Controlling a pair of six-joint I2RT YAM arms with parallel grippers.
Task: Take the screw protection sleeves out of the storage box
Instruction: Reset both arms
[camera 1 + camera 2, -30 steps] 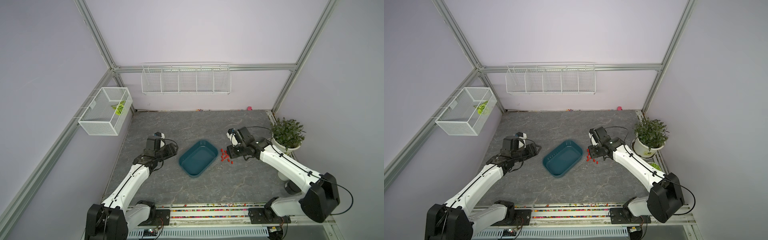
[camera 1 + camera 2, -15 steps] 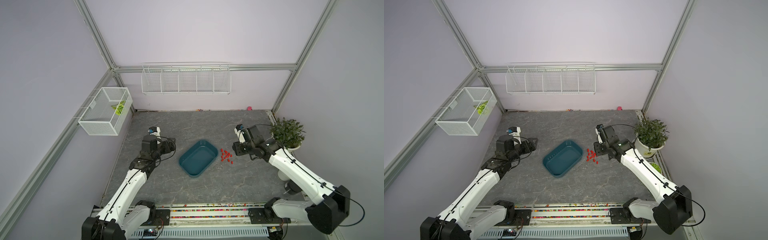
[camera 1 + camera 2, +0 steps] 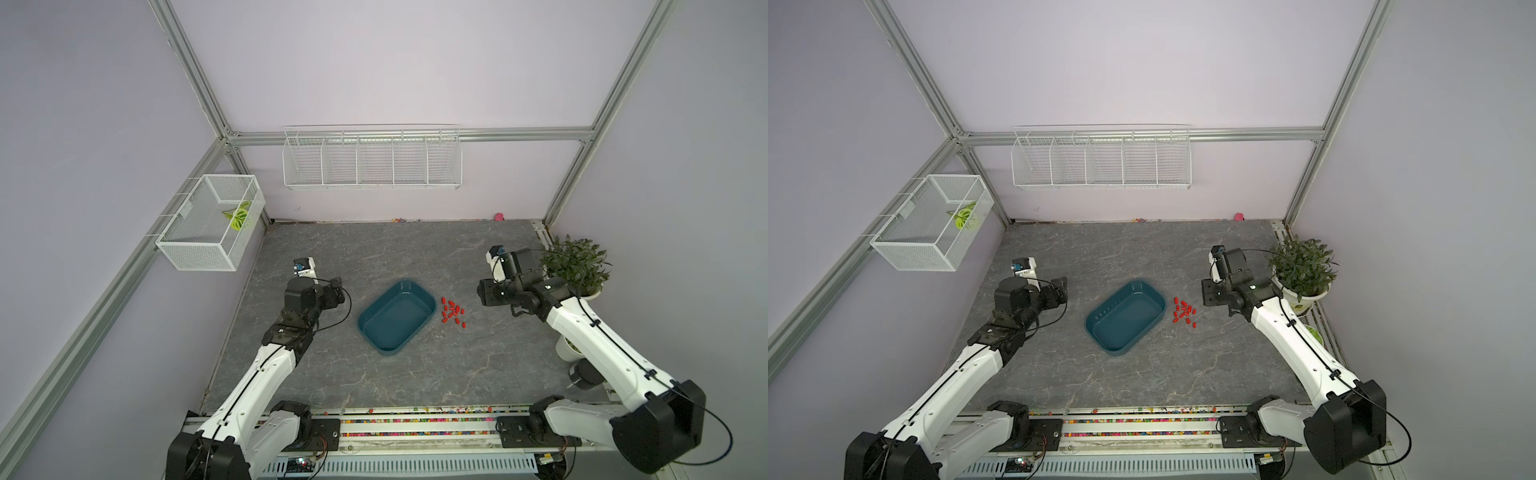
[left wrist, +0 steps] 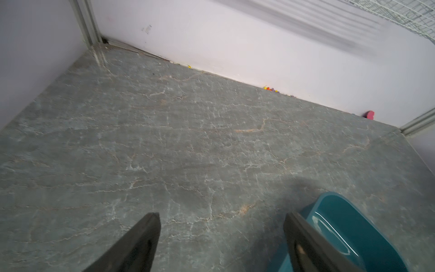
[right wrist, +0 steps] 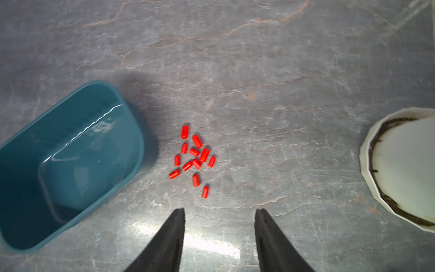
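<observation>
So here's where things stand: the right gripper [image 5: 220, 209] is hanging over the grey stone-look tabletop [image 5: 282, 70] with its jaws parted and nothing between them, so it's let go and not grasping anything. The little red screw protection sleeves [image 5: 194, 157] are lying loose in a small cluster on the tabletop right ahead of its fingertips. There's about a dozen of them, some touching each other, and a couple sit a bit apart from the bunch on the side nearer the gripper. The teal storage box [image 5: 82, 141] sits just past the sleeves from that gripper, close beside them but with a strip of table in between. So the sleeves are outside it, between the box and the right gripper in both top views. A white plant pot [image 5: 363, 160] is on the opposite side of that gripper from the box, well apart from the sleeves. Over on the box's far side, the left gripper [image 4: 221, 215] is spread wide with only table between its fingers, holding nothing. One corner of the box shows just beyond one finger.
</observation>
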